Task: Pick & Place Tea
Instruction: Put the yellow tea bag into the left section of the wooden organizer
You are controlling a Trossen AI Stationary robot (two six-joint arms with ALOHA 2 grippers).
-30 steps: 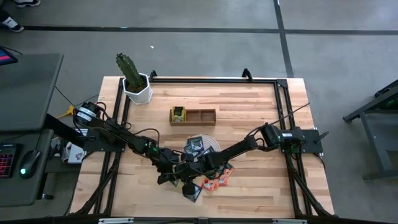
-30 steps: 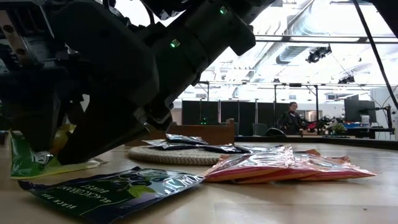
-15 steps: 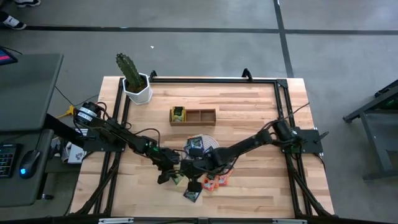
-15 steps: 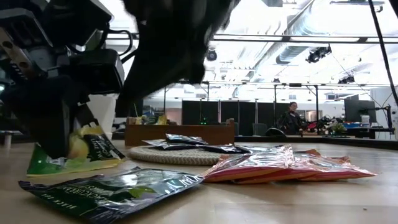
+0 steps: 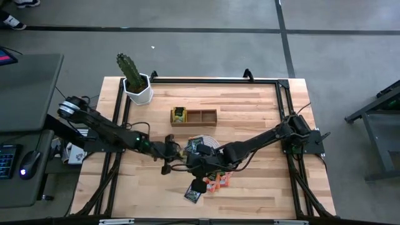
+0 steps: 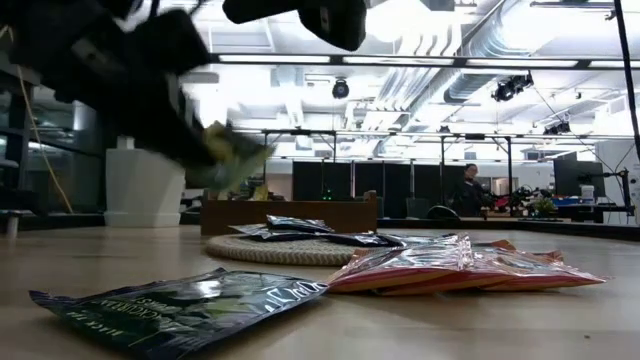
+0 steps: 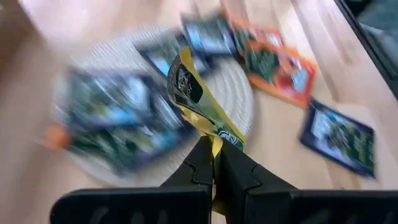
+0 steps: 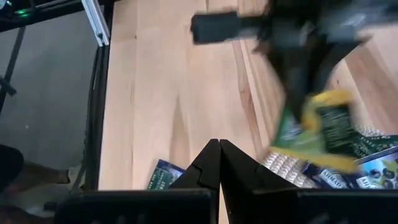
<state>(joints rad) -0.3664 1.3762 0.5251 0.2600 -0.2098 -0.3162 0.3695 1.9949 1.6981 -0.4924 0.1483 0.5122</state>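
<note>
Both arms are dark, nearly black, built of slim links joined by bulkier round joints. A small green light glows on the left arm (image 5: 138, 141). The left tool (image 7: 214, 163) and right tool (image 8: 219, 163) each have 2 matte black, angular, tapering fingers.

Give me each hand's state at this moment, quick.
Left hand: closed on a yellow-green tea sachet, lifted above the round mat.
Right hand: closed, holding nothing, over bare table.

Left end effector (image 6: 205, 165) and its yellow-green sachet (image 6: 235, 160) blur.
</note>
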